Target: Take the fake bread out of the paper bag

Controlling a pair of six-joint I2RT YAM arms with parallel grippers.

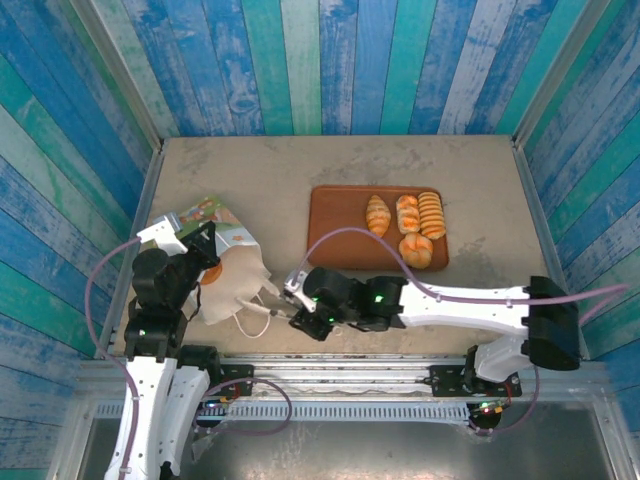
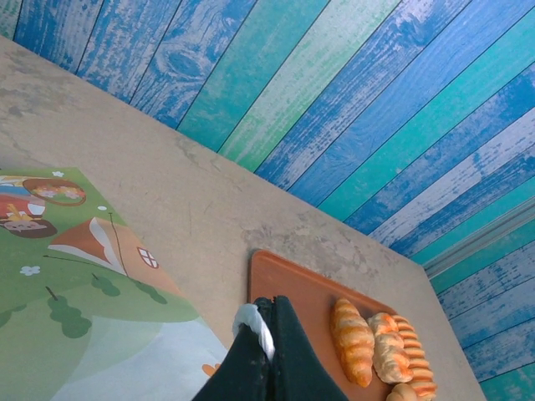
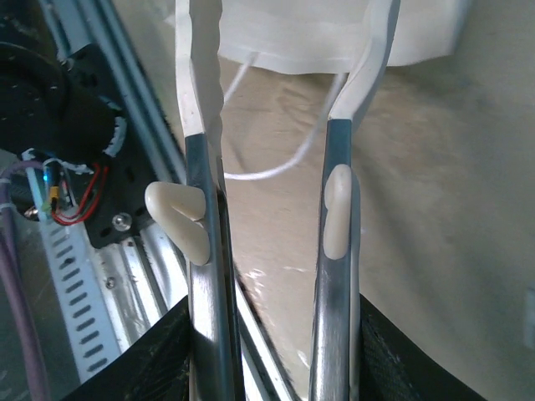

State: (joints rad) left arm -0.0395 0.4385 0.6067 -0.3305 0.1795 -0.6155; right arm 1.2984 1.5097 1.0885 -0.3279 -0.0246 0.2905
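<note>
The paper bag (image 1: 232,268) is lying on its side, its mouth and loop handle (image 1: 250,318) facing the right gripper (image 1: 283,300). That gripper is hovering just beside the opening with jaws parted and nothing between them. The left gripper (image 1: 205,248) is sitting over the bag, clenched on a strip of its white paper. Four pieces of fake bread (image 1: 408,225) are resting on the brown tray (image 1: 330,240), beyond the bag's mouth side. Whether any piece is lying inside the bag cannot be told. The right arm looks nearer the mouth, and only the slack handle is lying in its way.
</note>
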